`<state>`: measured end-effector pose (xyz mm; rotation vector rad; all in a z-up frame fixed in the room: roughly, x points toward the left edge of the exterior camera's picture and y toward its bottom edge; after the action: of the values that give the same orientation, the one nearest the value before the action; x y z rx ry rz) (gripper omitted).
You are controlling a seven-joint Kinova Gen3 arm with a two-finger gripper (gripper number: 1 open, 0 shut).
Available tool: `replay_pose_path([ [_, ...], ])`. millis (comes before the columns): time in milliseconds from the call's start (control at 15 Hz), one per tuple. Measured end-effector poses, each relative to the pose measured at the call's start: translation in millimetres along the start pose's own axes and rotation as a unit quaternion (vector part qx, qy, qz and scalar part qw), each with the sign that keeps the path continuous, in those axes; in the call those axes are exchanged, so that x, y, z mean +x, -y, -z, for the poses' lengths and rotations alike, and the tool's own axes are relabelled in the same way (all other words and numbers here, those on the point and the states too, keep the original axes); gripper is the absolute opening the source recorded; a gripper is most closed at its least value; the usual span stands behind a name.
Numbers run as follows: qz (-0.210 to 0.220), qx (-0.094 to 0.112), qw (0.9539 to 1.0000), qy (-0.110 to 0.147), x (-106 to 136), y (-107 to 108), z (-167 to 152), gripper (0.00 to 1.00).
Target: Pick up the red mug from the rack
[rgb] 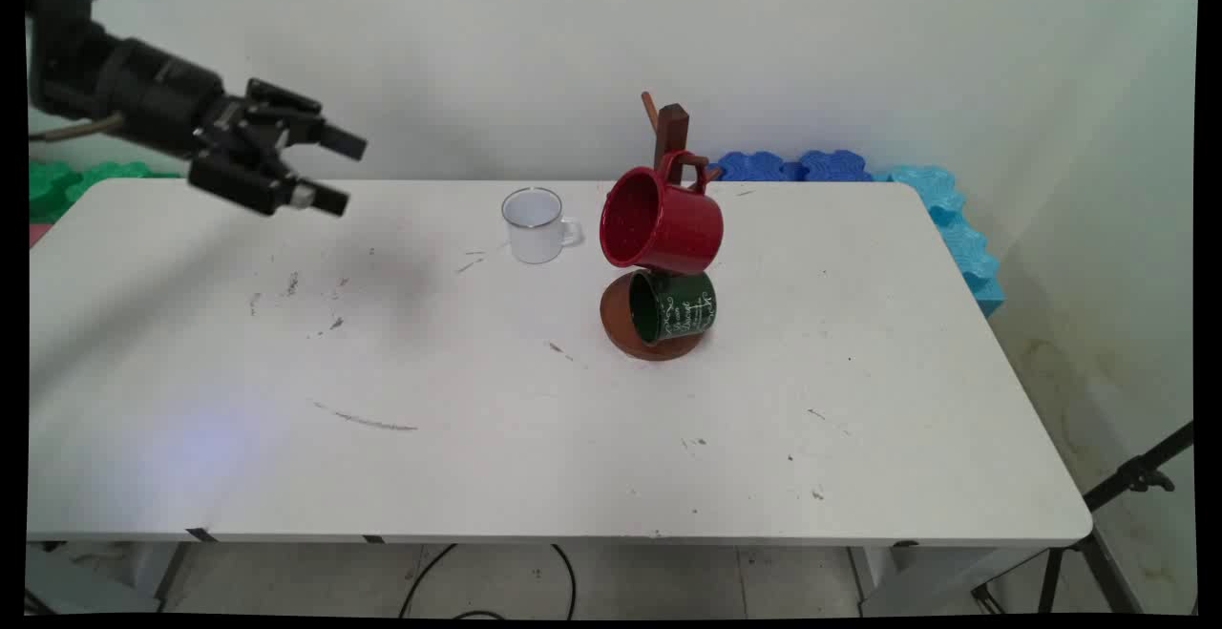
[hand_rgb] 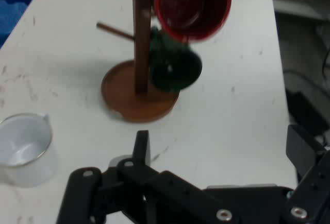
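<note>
My black gripper (rgb: 342,171) hangs open and empty above the table's far left, pointing right toward the mugs. A wooden mug tree (rgb: 668,147) with a round brown base (hand_rgb: 135,98) stands near the table's middle. A red mug (rgb: 661,221) hangs on an upper peg, and a dark green mug (rgb: 673,305) with white lettering hangs below it. A white enamel mug (rgb: 535,225) stands upright on the table left of the tree, the nearest thing to my gripper. In the hand view the white mug (hand_rgb: 23,148) is at the left edge, with my gripper (hand_rgb: 219,152) spread wide below.
Blue foam pieces (rgb: 859,171) lie behind the white table (rgb: 477,476), along its far right edge. Green foam (rgb: 67,180) sits at the far left. A black tripod leg (rgb: 1127,486) stands off the table's right front corner.
</note>
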<state>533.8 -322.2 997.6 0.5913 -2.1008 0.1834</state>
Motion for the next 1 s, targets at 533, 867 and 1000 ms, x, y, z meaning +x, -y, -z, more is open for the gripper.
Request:
replay_pose_path([
  [533, 0.092, 0.012, 0.9956, -0.015, 74.4, -53.9, -63.5, 1.0],
  [867, 0.129, 0.019, 0.9912, -0.024, 107.7, -85.7, -112.6, 1.0],
  [1000, 0.145, 0.03, 0.9887, -0.023, 116.5, -94.0, -135.1, 1.0],
])
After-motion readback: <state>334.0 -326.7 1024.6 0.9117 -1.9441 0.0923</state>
